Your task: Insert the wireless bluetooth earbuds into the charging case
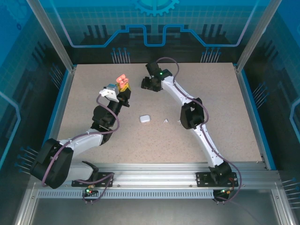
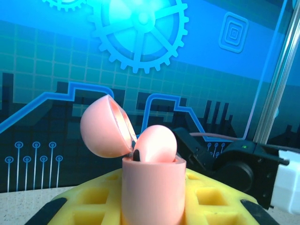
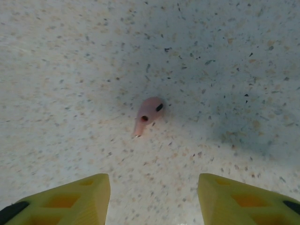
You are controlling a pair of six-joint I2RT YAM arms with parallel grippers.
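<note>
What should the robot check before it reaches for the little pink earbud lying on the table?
1. Lid of the pink case open: ok.
2. Left gripper shut on the pink case: ok.
3. Right gripper open: ok.
4. Loose pink earbud lies free on the table, ahead of the right gripper: ok.
5. Empty slot in the case: cannot tell; a seated earbud shows, the rest is hidden.

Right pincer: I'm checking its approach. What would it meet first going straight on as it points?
Probably the pink earbud lying on the table, almost centred ahead of the open right pincer; depth unclear.
</note>
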